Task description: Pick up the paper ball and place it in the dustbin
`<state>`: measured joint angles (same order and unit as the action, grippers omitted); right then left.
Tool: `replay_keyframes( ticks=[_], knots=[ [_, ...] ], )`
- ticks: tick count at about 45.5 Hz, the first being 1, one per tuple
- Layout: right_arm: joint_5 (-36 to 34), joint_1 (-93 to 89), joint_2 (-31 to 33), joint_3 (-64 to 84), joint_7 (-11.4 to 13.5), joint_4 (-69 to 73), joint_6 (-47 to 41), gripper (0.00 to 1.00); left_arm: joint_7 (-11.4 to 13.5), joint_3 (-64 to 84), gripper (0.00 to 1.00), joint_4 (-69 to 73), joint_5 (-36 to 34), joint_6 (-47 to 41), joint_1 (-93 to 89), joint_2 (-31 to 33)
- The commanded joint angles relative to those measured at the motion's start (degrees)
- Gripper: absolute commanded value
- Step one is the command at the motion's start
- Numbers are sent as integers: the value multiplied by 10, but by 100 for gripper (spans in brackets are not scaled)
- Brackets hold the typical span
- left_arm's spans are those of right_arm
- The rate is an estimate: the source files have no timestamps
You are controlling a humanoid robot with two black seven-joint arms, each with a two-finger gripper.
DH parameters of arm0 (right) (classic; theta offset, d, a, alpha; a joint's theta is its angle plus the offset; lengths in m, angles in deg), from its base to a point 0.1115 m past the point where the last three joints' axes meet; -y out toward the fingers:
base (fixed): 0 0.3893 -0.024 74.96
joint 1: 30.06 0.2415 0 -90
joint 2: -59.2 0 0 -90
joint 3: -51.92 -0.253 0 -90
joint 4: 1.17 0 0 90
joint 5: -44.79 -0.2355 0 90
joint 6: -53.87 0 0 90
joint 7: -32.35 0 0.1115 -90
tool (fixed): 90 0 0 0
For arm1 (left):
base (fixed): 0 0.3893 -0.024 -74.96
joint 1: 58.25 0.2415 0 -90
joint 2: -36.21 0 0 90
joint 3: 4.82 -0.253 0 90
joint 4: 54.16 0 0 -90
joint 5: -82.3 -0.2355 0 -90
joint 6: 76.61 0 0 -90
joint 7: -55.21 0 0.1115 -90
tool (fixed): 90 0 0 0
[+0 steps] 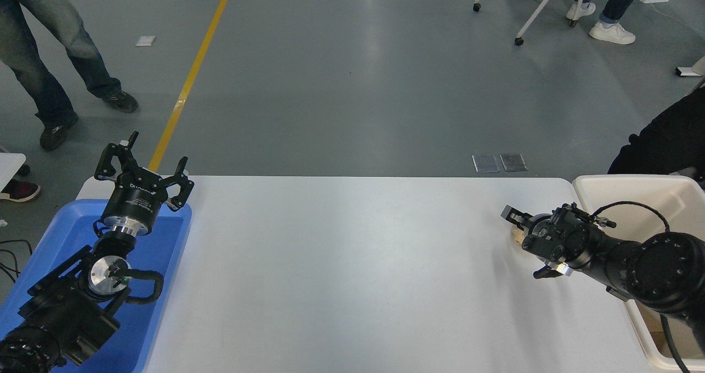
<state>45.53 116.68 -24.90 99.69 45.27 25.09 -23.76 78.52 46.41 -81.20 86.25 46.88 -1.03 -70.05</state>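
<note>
Head view only. The paper ball (516, 234) lies on the white worktop (352, 268), just beside the dustbin (617, 185) on the side toward the worktop's middle. Almost all of it is hidden under the right gripper (523, 243); only a tan sliver shows at the gripper's far edge.

Judging from what it is, crumpled paper, the ball should be very light, soft and springy: it will give under pressure and not resist it, and it will not break. Its wrinkled surface should offer plenty of friction, so slipping is unlikely once it is squeezed. The best hold is probably across its widest middle, with enough closure to compress the wad a little; a pinch on an outer fold alone could tear loose or let the ball hang and swing.

The right arm (650, 268) comes in over the dustbin's near corner and is low and tilted well downward, pointing away from the dustbin toward the worktop. Its jaws are spread: one finger tip shows on the far side of the ball and the other on the near side, so they seem to straddle it, not yet pinching. Whether either finger touches the paper cannot be told from here.

The left arm (66, 307) is parked at the opposite end of the worktop from the dustbin, over a blue tray (165, 285), with the left gripper (144, 177) pointing level and away, jaws spread and empty.
</note>
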Motion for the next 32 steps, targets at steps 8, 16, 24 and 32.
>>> replay_keyframes(
  ticks=[8, 16, 24, 32],
  knots=[
    [5, -19, -7, 0, -52, 1, 25, 0, 0, 0, 99, 0, 0, 0, 0, 0],
    [6, -18, -5, 6, -53, -1, 25, 0, 0, 0, 99, 0, 0, 0, 0, 0],
    [6, -10, -5, 10, -54, 3, 25, 0, 0, 0, 99, 1, 0, 0, 0, 0],
    [29, 30, 23, 40, -53, 38, 22, 0, 0, 0, 99, 0, 0, 1, 0, 0]
  ],
)
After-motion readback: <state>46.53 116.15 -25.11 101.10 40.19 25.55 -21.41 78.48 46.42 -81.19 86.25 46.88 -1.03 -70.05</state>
